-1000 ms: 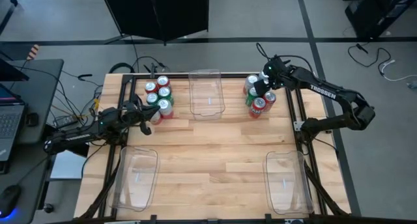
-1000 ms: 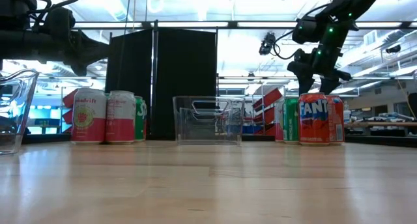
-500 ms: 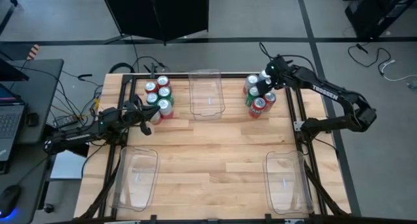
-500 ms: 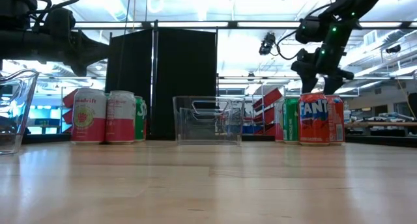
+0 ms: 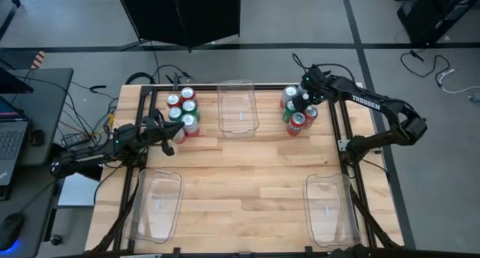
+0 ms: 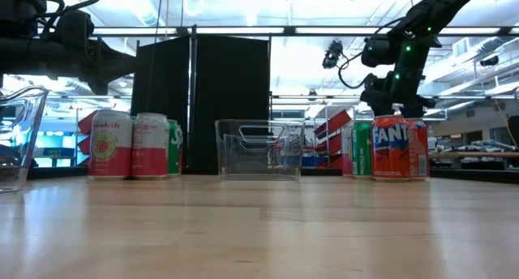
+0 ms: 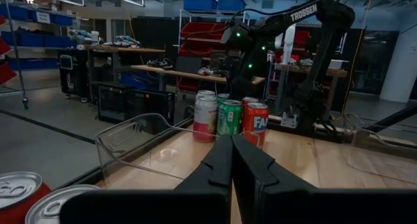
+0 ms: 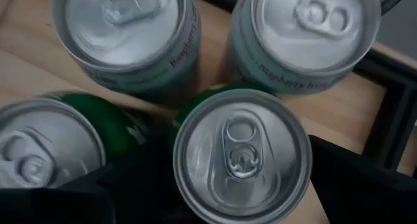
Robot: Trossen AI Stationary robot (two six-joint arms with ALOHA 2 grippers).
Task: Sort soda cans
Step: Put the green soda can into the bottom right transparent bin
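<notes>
Sorting has not visibly begun: on the counter point(image 5: 240, 168) all three bins point(image 5: 238, 108) look empty, and the cans sit in two clusters, left point(image 5: 182, 112) and right point(image 5: 297, 112). The right tool point(image 5: 300, 100) hangs open around a green can point(image 8: 238, 152), not yet gripping it. The left tool point(image 7: 231, 160) rests closed, empty.

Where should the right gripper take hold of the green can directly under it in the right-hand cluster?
From straight above, fingers on the upright green can's side wall below the rim. Neighbouring cans crowd it, so a sideways approach looks blocked; the right gripper already hangs over it.
</notes>
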